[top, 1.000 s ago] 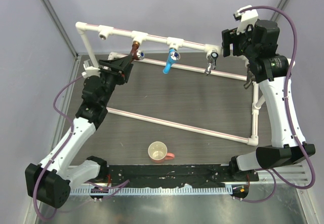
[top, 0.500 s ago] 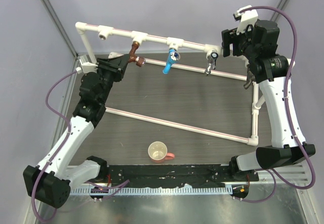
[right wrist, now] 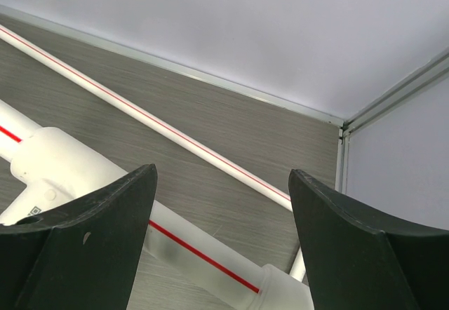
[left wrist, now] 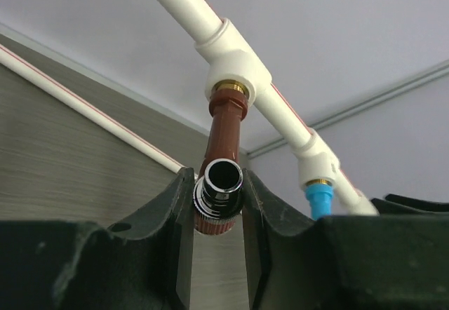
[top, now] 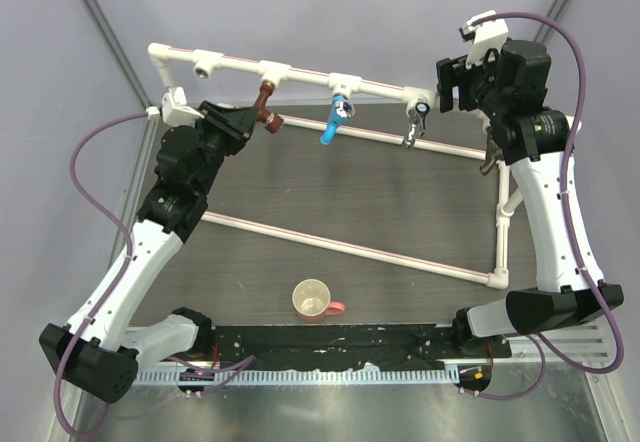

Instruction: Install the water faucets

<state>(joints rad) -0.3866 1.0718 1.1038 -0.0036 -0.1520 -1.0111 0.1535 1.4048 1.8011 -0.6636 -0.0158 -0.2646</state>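
Upper left of the top view, the left gripper (top: pixel 253 120) has turned in place, jaws pinching the brown faucet (top: pixel 265 102) spout beneath its white tee (left wrist: pixel 235 61). The right gripper (top: pixel 443 87) is unmoved, jaws spread wide.

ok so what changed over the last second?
Left gripper closed on the copper faucet and rolled its wrist: the wrist camera swung toward the pipe rail, and the faucet appears to have turned with it. Nothing released. Right gripper, blue faucet, chrome faucet and cup are unchanged.
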